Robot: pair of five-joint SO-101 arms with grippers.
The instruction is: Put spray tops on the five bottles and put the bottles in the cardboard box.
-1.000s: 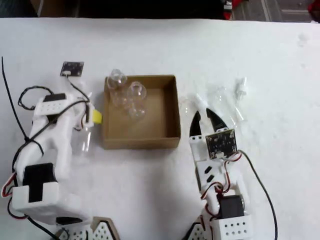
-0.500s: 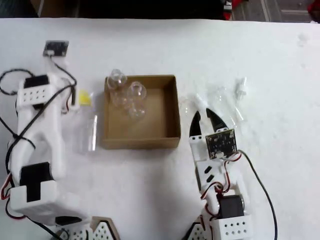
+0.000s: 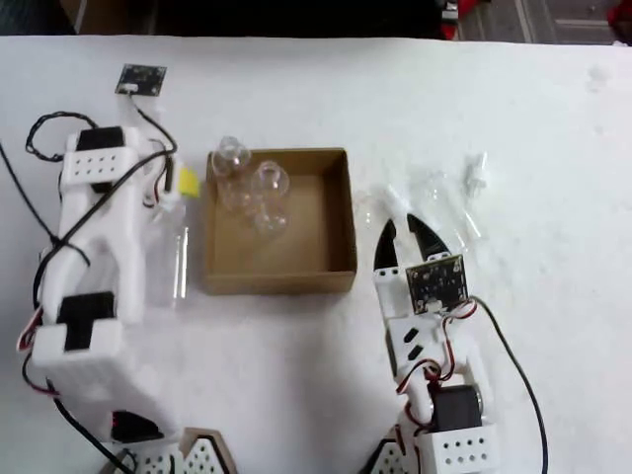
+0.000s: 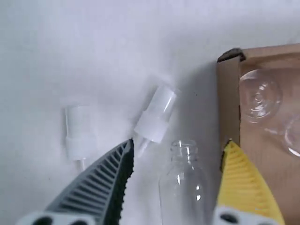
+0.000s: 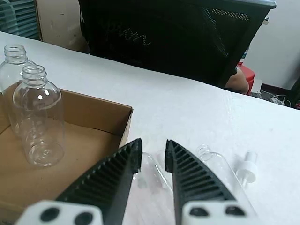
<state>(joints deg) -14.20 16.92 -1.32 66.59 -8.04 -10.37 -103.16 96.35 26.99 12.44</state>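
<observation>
The cardboard box point(image 3: 341, 212) stands mid-table with clear bottles upright in its far left corner point(image 3: 267, 183) point(image 5: 42, 117). Left of the box lies an uncapped clear bottle point(image 3: 176, 259) point(image 4: 183, 183). My left gripper point(image 3: 173, 190) point(image 4: 178, 144) is open, its grey and yellow fingers on either side of that bottle's neck without touching it. Two white spray tops point(image 4: 157, 117) point(image 4: 77, 133) lie just beyond the neck. My right gripper point(image 3: 400, 223) point(image 5: 153, 144) stands open right of the box. Beyond it lie a clear bottle point(image 5: 218, 164) point(image 3: 439, 193) and another spray top point(image 3: 477, 170) point(image 5: 248, 172).
The white table point(image 3: 395, 99) has free room along its far side and at the right. A dark office chair point(image 5: 178, 37) stands behind the table's far edge. The left arm's body point(image 3: 94, 257) and cables run along the left edge.
My left gripper moved away from the front edge along the lying bottle toward its neck, swinging left and then back beside the box. The right arm kept still.
</observation>
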